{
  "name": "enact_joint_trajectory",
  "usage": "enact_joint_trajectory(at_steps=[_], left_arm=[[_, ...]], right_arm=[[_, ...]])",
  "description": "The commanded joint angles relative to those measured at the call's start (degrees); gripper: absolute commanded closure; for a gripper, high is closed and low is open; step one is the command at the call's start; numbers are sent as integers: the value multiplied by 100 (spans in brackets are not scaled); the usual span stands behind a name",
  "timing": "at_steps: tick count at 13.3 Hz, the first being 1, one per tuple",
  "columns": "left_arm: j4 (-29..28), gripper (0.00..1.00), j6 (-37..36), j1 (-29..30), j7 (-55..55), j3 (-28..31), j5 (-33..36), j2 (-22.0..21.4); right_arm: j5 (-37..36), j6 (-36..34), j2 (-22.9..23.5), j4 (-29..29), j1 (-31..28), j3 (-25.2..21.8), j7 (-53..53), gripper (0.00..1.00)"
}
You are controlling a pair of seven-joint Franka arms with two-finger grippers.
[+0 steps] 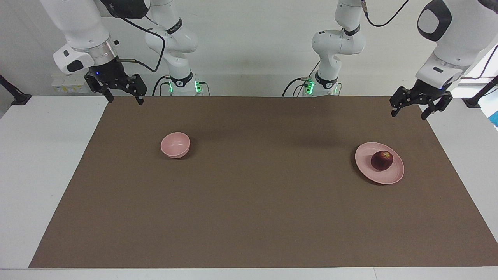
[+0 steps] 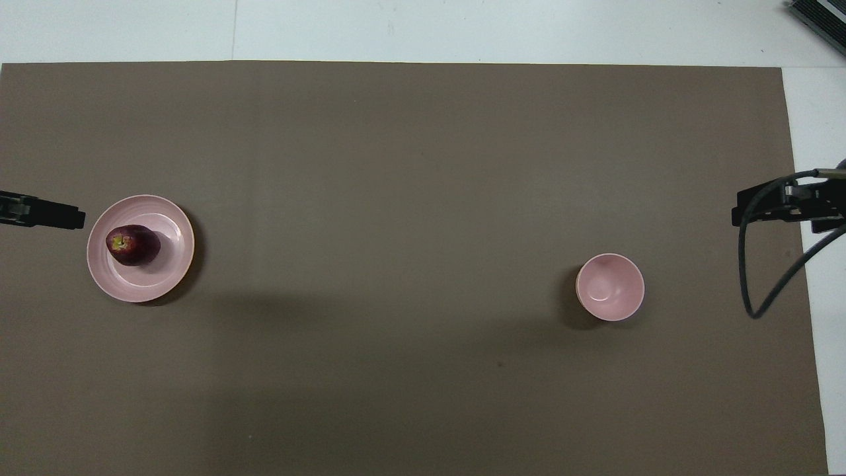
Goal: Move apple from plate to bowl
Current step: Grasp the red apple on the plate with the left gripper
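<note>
The dark red apple (image 1: 381,160) lies on the flat pink plate (image 1: 365,171), toward the left arm's end of the brown mat. It also shows in the overhead view (image 2: 133,244), on the plate (image 2: 165,264). The small deep pink bowl (image 1: 175,144) stands empty toward the right arm's end, also seen from overhead (image 2: 610,287). My left gripper (image 1: 409,114) hangs open and empty in the air over the mat's edge, beside the plate. My right gripper (image 1: 125,100) hangs open and empty over the mat's edge at its own end, apart from the bowl.
The brown mat (image 1: 249,202) covers most of the white table (image 1: 39,175). A black cable (image 2: 767,264) loops down from the right arm. The two arm bases (image 1: 183,83) stand at the table's edge.
</note>
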Motion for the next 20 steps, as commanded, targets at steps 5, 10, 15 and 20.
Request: enact_joint_trajectory(at_steps=[5,10,15,20], left_arm=[[-1926,0,2382,128,2,39,14,183],[-2166,0,3526,278,90,39,14,868],[-2254,79,3687,382,134,48,14,966],[-2236,100,3651,550,459,48,14,966]], right_arm=[[99,290,-224,-410,36,64,-248,0],[425,714,-120,-869,220,90,-177,0],[494,915,179,-878,580,91,59,0],[1126,960,557,-869,800,91,507,0]])
